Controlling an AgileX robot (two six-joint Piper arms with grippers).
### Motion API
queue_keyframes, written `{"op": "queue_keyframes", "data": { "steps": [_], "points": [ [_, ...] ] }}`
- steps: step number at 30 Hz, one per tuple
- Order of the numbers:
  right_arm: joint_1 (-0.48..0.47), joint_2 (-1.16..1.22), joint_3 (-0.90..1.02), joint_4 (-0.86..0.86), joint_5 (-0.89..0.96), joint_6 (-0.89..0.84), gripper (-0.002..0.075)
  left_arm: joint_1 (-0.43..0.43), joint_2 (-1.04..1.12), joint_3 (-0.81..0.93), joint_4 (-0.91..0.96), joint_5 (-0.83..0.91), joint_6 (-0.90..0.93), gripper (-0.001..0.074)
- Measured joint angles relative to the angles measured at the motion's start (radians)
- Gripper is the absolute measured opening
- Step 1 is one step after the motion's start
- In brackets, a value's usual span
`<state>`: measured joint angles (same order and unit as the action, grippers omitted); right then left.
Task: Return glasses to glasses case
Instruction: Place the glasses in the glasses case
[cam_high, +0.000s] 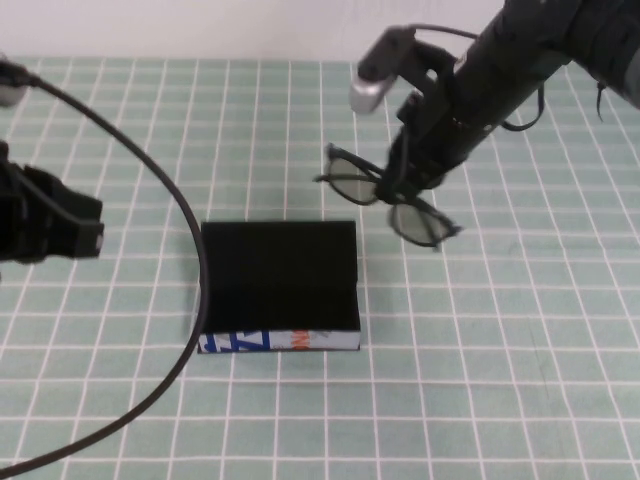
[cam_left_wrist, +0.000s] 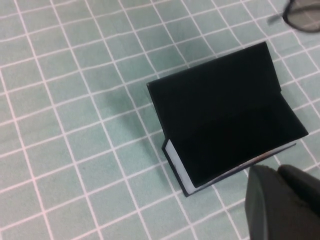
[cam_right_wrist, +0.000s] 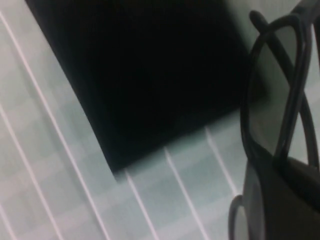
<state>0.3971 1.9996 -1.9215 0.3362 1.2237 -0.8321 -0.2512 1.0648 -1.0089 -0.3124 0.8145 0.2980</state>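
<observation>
From the high view I have the right end effector (cam_high: 400, 185) pinching the glasses (cam_high: 385, 195) at the bridge, above the surface (cam_high: 500, 350) just beyond the far right corner of the open glasses case (cam_high: 278, 285); tilted like that, they could catch on the lid. The left wrist view shows the left end effector (cam_left_wrist: 280, 200) beside the case's printed front edge, though I cannot tell its opening. In the right wrist view a lens hangs beside the black case, nothing between.
</observation>
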Motion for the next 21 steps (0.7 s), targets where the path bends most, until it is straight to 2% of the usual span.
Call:
{"op": "queue_keyframes", "data": {
  "steps": [6, 15, 21],
  "points": [
    [0.063, 0.000, -0.072, 0.121, 0.002, 0.000, 0.0005, 0.000, 0.000, 0.000, 0.024, -0.028, 0.000, -0.0001],
    [0.221, 0.066, -0.096, -0.021, 0.013, -0.001, 0.0005, 0.000, 0.000, -0.002, 0.025, -0.077, 0.000, -0.0001],
    [0.247, 0.124, -0.107, -0.030, 0.012, -0.048, 0.0005, 0.000, 0.000, -0.002, 0.027, -0.080, 0.000, -0.0001]
  ]
}}
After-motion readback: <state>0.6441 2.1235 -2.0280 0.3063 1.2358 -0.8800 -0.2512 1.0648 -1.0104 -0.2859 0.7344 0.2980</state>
